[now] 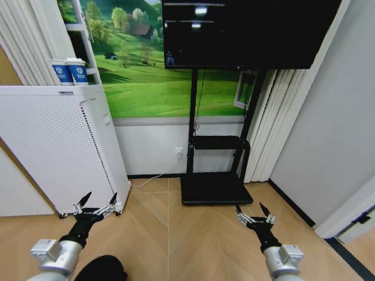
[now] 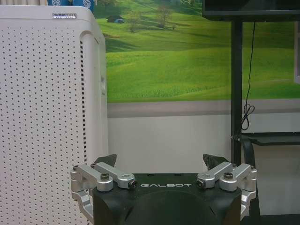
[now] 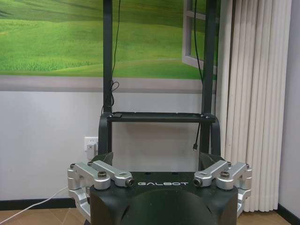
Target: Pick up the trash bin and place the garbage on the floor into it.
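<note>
The trash bin may be the dark rounded shape (image 1: 102, 269) at the bottom edge of the head view, just beside the left arm; too little of it shows to tell. The floor (image 1: 193, 234) of tan chevron planks fills the lower frame. The left gripper (image 1: 101, 198) hovers at lower left, near the foot of the white perforated cabinet (image 1: 53, 146), its fingers spread open. The right gripper (image 1: 249, 206) hovers at lower right, in front of the black stand's base (image 1: 214, 188), fingers also spread apart. Two blue-and-white paper cups (image 1: 69, 71) stand on the cabinet at upper left.
</note>
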